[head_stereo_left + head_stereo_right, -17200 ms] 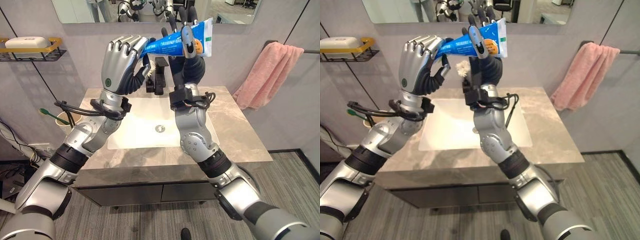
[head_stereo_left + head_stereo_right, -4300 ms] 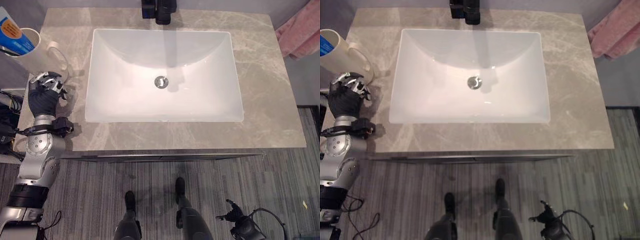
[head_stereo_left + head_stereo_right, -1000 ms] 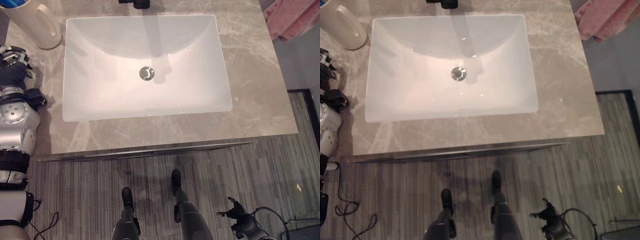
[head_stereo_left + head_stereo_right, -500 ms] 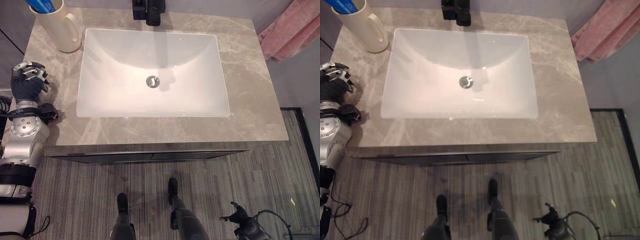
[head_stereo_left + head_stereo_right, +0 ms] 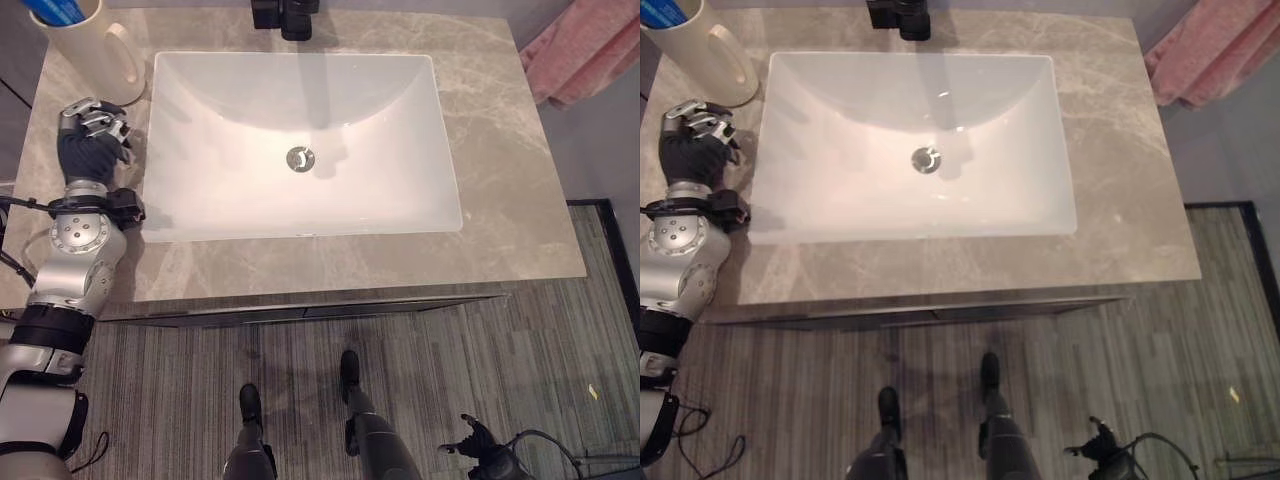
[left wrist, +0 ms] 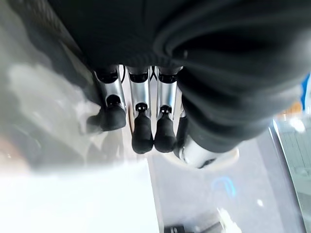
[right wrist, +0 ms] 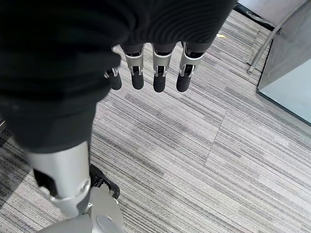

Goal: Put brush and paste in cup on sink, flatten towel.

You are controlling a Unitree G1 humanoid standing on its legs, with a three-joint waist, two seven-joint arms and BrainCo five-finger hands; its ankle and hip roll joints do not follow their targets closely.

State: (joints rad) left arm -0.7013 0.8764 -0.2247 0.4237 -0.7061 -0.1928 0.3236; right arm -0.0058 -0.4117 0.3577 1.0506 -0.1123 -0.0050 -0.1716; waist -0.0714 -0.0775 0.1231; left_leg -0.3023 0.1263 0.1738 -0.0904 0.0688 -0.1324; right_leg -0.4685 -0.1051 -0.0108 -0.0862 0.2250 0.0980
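Down low by the floor, the right hand point(image 7: 146, 73) hangs at the robot's side with its fingers hanging loose and straight, holding nothing. Further out, over the left edge of the worktop point(image 5: 500, 200), the left hand point(image 5: 88, 140) hovers with fingers curled and nothing in them; it has crept forward beside the sink point(image 5: 300, 140) and now sits just short of the cup point(image 5: 85, 50). That cup stands at the worktop's far left corner with the blue paste point(image 5: 55, 9) poking out of it; I cannot make out the brush. So the paste at least seems stowed. At the far right hangs the pink towel point(image 5: 1220, 50), bunched and not yet flattened, probably the remaining job.
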